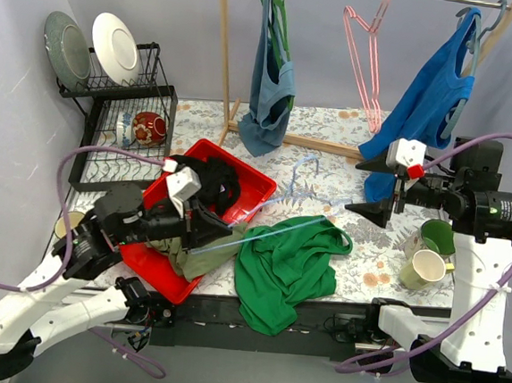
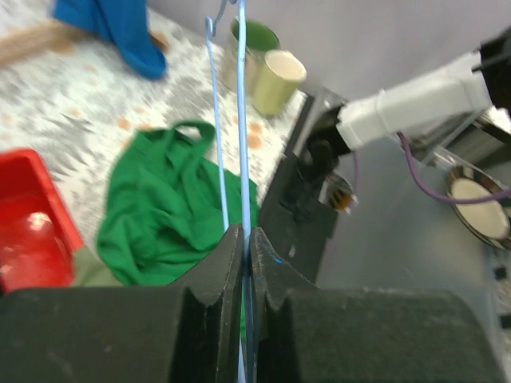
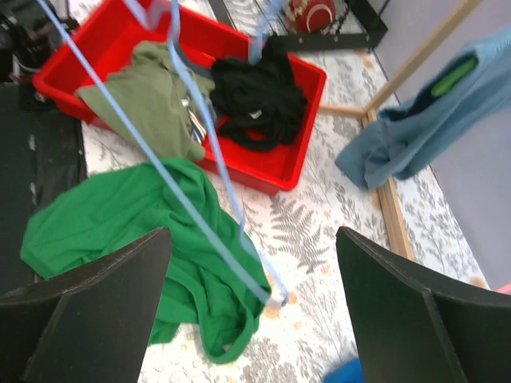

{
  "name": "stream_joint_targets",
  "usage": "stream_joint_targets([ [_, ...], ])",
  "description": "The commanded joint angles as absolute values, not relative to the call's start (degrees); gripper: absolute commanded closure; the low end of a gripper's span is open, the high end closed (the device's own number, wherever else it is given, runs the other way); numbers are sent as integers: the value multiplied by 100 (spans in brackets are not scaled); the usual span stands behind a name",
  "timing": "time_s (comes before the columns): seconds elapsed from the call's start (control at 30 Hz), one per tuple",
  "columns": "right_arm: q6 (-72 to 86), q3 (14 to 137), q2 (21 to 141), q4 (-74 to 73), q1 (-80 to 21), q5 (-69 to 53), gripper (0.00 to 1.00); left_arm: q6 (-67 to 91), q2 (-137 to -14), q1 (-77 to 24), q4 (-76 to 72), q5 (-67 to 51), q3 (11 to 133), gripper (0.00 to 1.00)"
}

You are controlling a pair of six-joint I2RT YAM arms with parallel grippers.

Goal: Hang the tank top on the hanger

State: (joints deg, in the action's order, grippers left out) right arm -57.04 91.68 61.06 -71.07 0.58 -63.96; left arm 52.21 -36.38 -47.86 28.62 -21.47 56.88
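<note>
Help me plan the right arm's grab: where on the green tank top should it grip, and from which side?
Probably the tank top by its strap loop at the right edge, from above: it lies as an open band nearest the open right gripper, while the body is bunched.

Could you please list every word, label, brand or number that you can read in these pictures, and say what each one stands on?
No text can be read in any of the three views.
Small white print on the black housing of the right arm: too small to read.
Pattern on the red and white mug in the black wire dish rack: blurred, no letters can be made out.
</note>
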Motion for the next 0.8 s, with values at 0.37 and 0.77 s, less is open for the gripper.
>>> stream_joint_targets([
  [0.37, -4623, 7217, 5880, -5994, -1502, -6486, 10, 6108, -3946, -4816, 1055, -3691, 4588, 100],
  [0.77, -5097, 7451, 5924, -6626, -1784, -5393, 99, 6705, -4008, -4816, 35, -3174, 3947, 100],
])
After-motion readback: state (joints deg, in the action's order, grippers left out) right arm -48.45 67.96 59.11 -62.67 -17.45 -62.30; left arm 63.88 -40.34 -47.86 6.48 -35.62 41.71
